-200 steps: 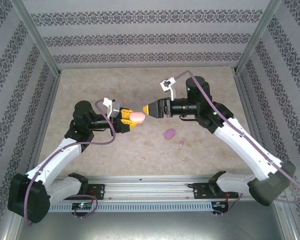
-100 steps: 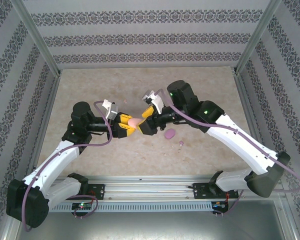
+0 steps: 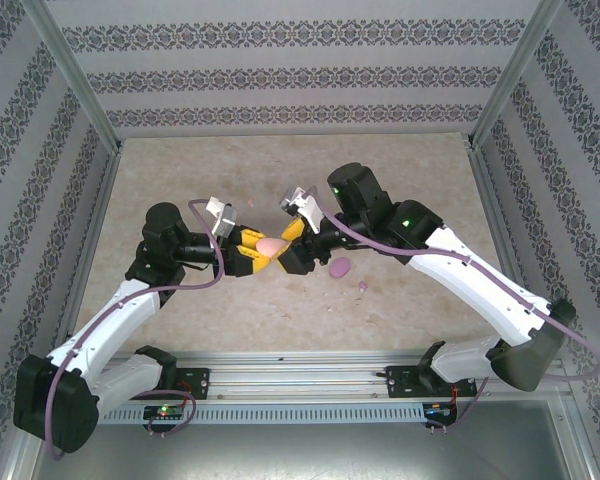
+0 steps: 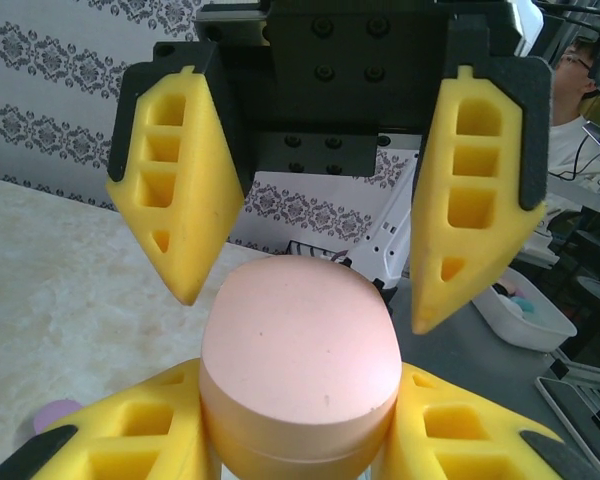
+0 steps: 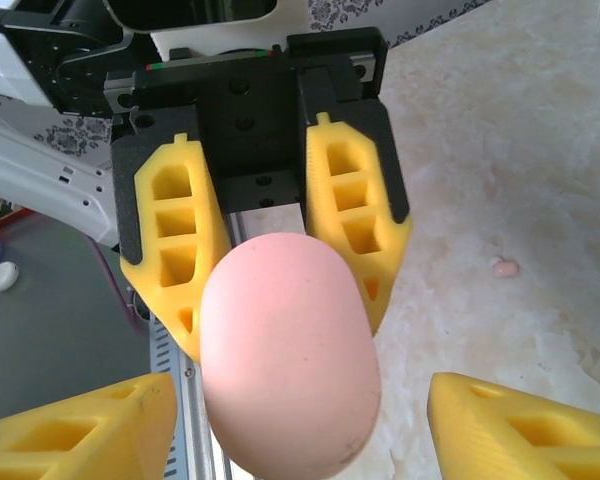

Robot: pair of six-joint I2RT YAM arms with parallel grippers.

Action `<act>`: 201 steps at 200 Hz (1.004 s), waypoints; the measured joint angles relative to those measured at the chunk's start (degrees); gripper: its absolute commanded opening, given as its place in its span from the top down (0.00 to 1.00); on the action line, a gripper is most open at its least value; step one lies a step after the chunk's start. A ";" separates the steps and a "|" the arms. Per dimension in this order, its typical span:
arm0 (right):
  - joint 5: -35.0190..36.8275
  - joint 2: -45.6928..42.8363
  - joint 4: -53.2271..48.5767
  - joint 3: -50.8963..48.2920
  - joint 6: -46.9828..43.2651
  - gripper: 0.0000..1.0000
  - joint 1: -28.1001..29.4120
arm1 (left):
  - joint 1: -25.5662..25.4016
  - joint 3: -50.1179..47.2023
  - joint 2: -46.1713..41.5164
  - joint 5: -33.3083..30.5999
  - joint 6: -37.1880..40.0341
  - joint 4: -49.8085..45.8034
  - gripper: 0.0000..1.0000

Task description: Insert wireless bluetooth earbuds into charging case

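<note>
Left end effector (image 3: 266, 251): clamped on pink case (image 3: 273, 244) — above worktop (image 3: 180, 180).
Right end effector (image 3: 286, 247): fingers apart, flanking that case.
Purple earbud (image 3: 362, 288): on worktop beside purple case (image 3: 340, 267) — apart from both end effectors.

Beige marbled counter (image 3: 180, 170). Lying flat on it, a purple oval case (image 3: 340, 267). Just beside the case, nearer the arm bases, a tiny purple earbud (image 3: 363, 288). Elsewhere on the counter, a pale pink earbud (image 5: 504, 268), place relative to the case unclear.
</note>
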 measured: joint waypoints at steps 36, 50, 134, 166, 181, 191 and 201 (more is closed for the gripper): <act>0.04 0.57 0.11 0.02 -0.07 0.60 0.02 | 0.04 0.04 0.44 0.17 -1.07 0.59 0.83; 0.07 0.48 0.17 0.04 0.07 0.64 0.09 | 0.28 0.04 0.46 0.42 -1.29 0.63 0.83; -5.81 0.46 4.28 -1.57 7.56 0.55 -3.32 | 0.37 0.09 0.44 -0.72 -2.32 1.53 0.86; -6.27 0.37 6.62 -1.73 11.28 0.48 -5.14 | 0.37 0.09 0.44 -1.16 -2.32 1.16 0.86; -5.77 0.24 7.69 -1.75 12.52 0.45 -5.90 | 0.37 0.09 0.44 -1.14 -2.32 1.05 0.86; -5.27 0.24 8.33 -1.77 13.55 0.43 -6.25 | 0.37 0.09 0.39 -1.16 -2.29 1.07 0.86; -4.68 0.17 9.01 -2.01 14.47 0.43 -6.47 | 0.37 0.09 0.39 -1.16 -2.29 1.05 0.86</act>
